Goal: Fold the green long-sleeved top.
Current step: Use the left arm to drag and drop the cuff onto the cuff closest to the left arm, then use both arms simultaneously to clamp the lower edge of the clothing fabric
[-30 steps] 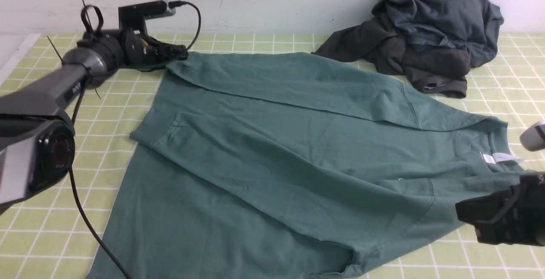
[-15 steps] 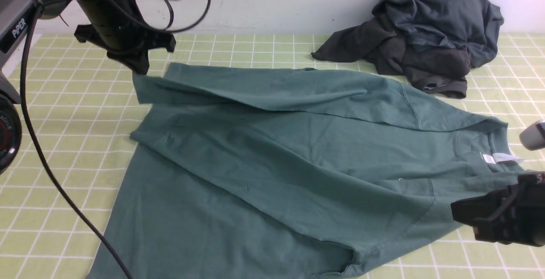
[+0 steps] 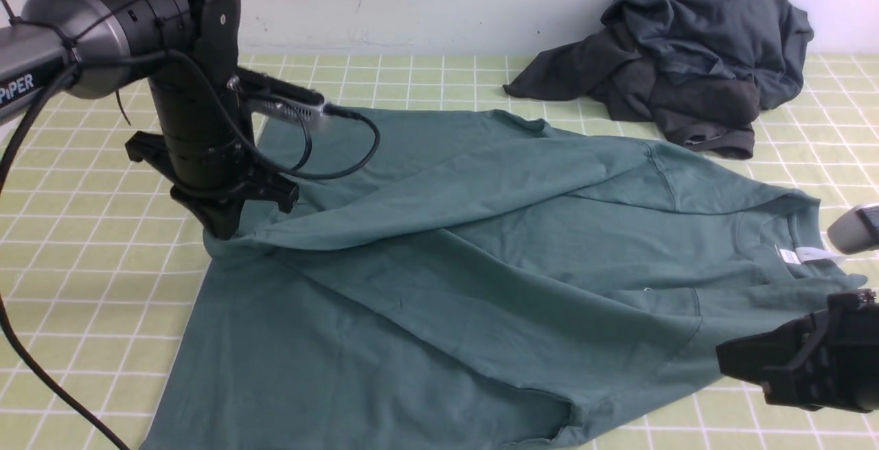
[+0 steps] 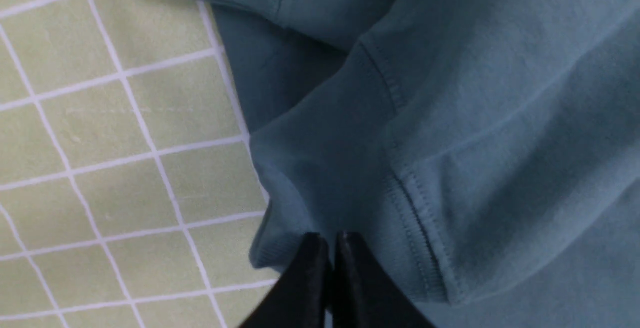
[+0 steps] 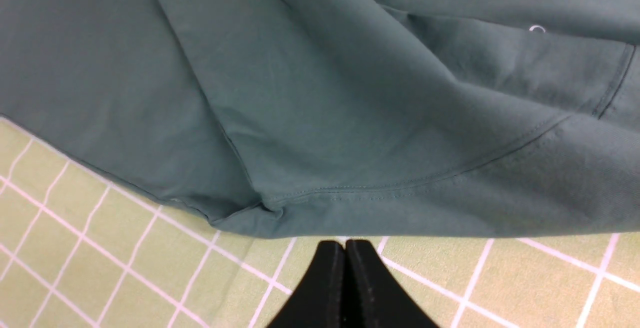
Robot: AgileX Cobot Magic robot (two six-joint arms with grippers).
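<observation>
The green top lies spread across the middle of the checked table, with its collar toward the right edge of the front view. At centre left, the left claw is pinched together on the cuff of one sleeve, holding it over the body. At lower right, the right claw is closed on nothing, just beside the top's edge. A heap of dark clothes sits at upper right.

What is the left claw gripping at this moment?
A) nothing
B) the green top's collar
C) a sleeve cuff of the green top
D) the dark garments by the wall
C: the left claw is shut on the sleeve cuff of the green long-sleeved top, the sleeve tenting up to it.
</observation>
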